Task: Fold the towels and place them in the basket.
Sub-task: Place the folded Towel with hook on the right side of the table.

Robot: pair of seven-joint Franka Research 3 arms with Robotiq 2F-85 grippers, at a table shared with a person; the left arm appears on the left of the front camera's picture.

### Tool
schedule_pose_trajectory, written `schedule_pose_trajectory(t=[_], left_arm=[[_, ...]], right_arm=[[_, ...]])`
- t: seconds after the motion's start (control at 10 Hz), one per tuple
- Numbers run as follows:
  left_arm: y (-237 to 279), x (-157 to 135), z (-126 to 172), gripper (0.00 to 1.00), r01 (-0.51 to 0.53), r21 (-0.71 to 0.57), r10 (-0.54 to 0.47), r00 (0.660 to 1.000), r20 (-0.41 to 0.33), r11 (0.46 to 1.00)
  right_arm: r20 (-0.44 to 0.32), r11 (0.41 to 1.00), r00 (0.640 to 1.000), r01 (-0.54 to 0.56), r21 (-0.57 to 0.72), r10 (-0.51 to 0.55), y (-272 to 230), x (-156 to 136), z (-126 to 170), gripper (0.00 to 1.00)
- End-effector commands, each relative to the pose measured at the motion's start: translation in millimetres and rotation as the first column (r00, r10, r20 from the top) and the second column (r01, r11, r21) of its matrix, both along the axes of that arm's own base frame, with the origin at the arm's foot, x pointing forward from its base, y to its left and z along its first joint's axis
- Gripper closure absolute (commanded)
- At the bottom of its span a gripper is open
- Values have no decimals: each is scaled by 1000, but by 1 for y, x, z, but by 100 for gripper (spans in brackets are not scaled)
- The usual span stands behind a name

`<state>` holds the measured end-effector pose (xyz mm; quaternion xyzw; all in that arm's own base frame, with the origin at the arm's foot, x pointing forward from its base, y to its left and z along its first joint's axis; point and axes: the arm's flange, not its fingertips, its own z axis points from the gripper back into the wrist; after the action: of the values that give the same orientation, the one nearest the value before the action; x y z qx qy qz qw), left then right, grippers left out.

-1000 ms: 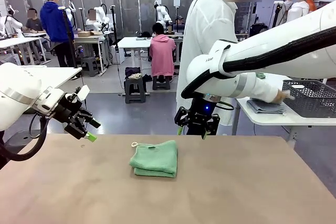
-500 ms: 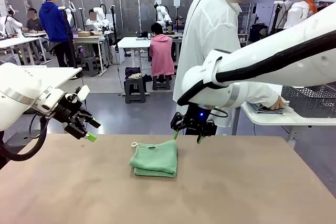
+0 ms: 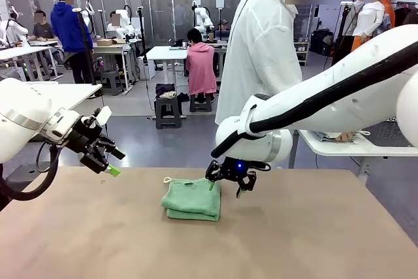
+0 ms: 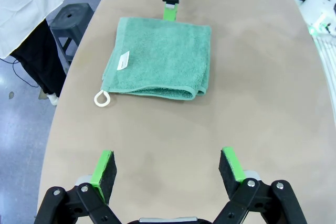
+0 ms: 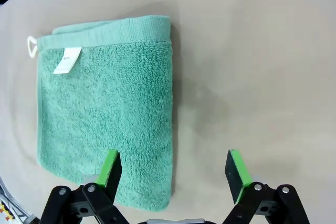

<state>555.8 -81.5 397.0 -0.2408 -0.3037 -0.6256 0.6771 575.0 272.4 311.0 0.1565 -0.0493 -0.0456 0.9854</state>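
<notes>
right wrist view: released right claw (image 5: 173, 171) straddles the towel (image 5: 105, 124) edge at frame centre; pinching only top layers could unfold it.

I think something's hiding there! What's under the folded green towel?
The mint green terry-cloth towel lies folded flat on the smooth brown table, its layers stacked. Whatever sits beneath or between the layers is covered, so I cannot tell.

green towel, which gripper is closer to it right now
Right. The right gripper hovers open just above the right edge of the green towel; the left gripper is open, well off to its left.
</notes>
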Motion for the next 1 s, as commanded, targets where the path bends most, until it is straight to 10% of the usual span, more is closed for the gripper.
schedule_pose_trajectory(t=[0.0,0.3,0.6,0.7,0.8,0.9], left_arm=[[0,1,1,1,0,2,0,1000,3,1000],[0,1,1,1,0,2,0,1000,3,1000],[0,1,1,1,0,2,0,1000,3,1000],[0,1,1,1,0,2,0,1000,3,1000],[0,1,1,1,0,2,0,1000,3,1000],[0,1,1,1,0,2,0,1000,3,1000]], right_arm=[[-2,997,999,53,53,-53,9,4,-4,0],[5,998,999,50,44,-51,14,4,-12,0],[9,998,999,31,48,-32,15,5,-15,40],[12,999,1000,24,44,-25,14,5,-17,25],[13,999,1000,24,40,-24,14,5,-17,60],[18,999,1000,21,36,-22,15,5,-17,45]])
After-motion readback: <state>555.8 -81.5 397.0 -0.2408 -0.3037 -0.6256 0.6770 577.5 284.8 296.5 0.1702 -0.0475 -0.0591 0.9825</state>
